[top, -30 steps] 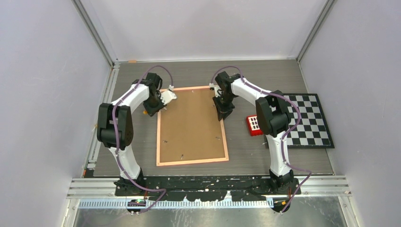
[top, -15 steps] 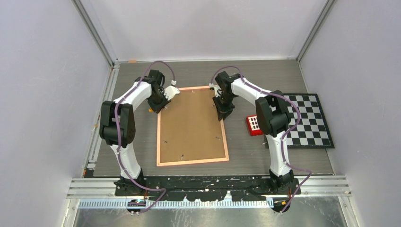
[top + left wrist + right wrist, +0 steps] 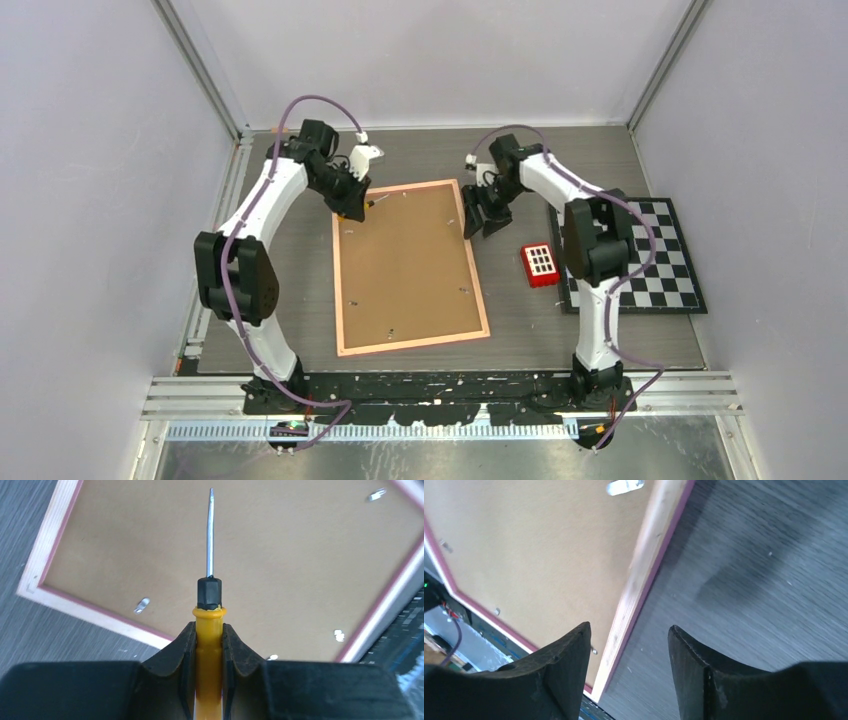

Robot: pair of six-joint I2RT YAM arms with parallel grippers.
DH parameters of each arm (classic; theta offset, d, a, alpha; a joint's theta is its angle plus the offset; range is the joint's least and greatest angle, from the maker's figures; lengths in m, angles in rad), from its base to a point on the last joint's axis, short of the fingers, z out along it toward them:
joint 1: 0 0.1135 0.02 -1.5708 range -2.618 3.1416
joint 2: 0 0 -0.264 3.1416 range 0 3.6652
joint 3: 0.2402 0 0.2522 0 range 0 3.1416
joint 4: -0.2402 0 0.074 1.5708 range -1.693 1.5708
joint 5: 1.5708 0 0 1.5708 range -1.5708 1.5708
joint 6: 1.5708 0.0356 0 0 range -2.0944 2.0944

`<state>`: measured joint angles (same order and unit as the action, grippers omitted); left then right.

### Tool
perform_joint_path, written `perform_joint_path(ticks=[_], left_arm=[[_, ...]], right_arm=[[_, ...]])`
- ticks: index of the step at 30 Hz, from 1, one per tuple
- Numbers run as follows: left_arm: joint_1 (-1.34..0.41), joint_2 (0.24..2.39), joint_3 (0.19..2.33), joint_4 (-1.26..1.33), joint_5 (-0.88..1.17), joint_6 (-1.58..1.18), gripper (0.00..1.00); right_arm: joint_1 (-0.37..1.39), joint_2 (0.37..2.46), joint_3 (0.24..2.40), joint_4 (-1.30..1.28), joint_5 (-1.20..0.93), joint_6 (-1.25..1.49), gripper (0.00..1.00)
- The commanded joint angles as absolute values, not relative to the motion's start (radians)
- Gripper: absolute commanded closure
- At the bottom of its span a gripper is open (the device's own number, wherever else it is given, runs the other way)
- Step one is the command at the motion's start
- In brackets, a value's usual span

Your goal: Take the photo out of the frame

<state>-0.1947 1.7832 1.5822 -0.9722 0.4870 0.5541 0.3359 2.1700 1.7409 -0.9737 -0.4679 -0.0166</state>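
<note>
Table (image 3: 520, 320), dark grey, carrying the frame (image 3: 410, 268) face-down at centre, brown fibreboard back uppermost; the photo, beneath that back, is out of sight. Right gripper (image 3: 629, 632), jaws apart and empty, hovers over the frame's far right edge. Left gripper (image 3: 209, 630), at the far left corner, is clamped on a yellow-handled screwdriver (image 3: 209, 592), blade pointing across the back. Small metal clips (image 3: 142, 605) sit just inside the border. Step in hand, as judged: releasing the clips. Next, the screwdriver must come to the middle and pass to the right gripper.
</note>
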Motion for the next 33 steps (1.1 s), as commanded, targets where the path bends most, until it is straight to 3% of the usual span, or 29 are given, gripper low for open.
perform_joint_path(ticks=[1, 5, 15, 28, 30, 33], left_arm=[[-0.21, 1.795, 1.693, -1.154, 0.714, 0.52, 1.0], [-0.259, 1.869, 1.782, -1.306, 0.754, 0.509, 1.0], [-0.323, 1.985, 1.925, -1.606, 0.958, 0.558, 0.99], [-0.392, 2.018, 1.942, -1.673, 0.959, 0.59, 0.98], [-0.395, 2.023, 1.948, -1.676, 0.962, 0.588, 0.98], [-0.397, 2.025, 1.952, -1.667, 0.966, 0.58, 0.98]], right_arm=[[0.33, 1.892, 1.639, -0.795, -0.642, -0.172, 0.37], [0.361, 1.724, 1.507, -0.615, -0.652, -0.318, 0.32], [0.528, 1.61, 1.481, -0.649, -0.619, -0.71, 0.33], [0.665, 1.609, 1.439, -0.632, -0.53, -0.958, 0.36], [0.67, 1.614, 1.441, -0.626, -0.529, -0.959, 0.37], [0.678, 1.618, 1.448, -0.629, -0.534, -0.958, 0.49]])
